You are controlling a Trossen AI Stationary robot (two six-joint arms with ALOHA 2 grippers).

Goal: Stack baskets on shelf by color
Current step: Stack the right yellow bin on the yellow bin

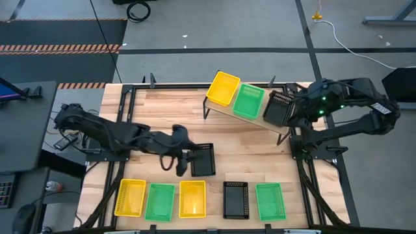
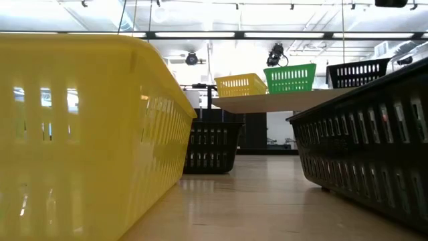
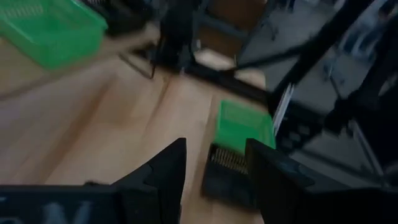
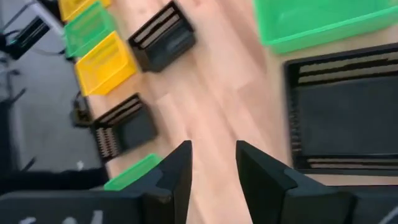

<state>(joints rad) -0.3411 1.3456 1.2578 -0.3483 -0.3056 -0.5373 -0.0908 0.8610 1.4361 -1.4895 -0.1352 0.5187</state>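
Baskets are spread over two levels, and only the overhead view sorts them out: on the shelf (image 1: pixel 250 117), a pale board set at an angle on thin black legs at the far side of the table (image 1: pixel 162 107), sit a yellow basket (image 1: pixel 223 88), a green basket (image 1: pixel 248 101) and a black basket (image 1: pixel 279 108) side by side. Along the near edge lie five more in a row, yellow, green, yellow, black, green, with a lone black basket (image 1: pixel 203 160) out on the planks ahead of them. From table height that row shrinks to a big yellow wall (image 2: pixel 80 134) and a black one at the picture's edges, with the shelf trio lined up above the lone black one.

Stretched high across the table from the left, the left gripper (image 1: pixel 184 160) hangs well above the level of the lone black basket, not touching it. Its wrist camera shows the dark fingers (image 3: pixel 165 171) spread with nothing between them. The right arm is bent back on itself, and the right gripper (image 1: pixel 290 107) hangs at the shelf's right end by the black basket, fingers (image 4: pixel 174 165) apart and empty in its own view, the mesh tray close beside them.

All the baskets are shallow slotted plastic rectangles; the tabletop is jointed light wood.
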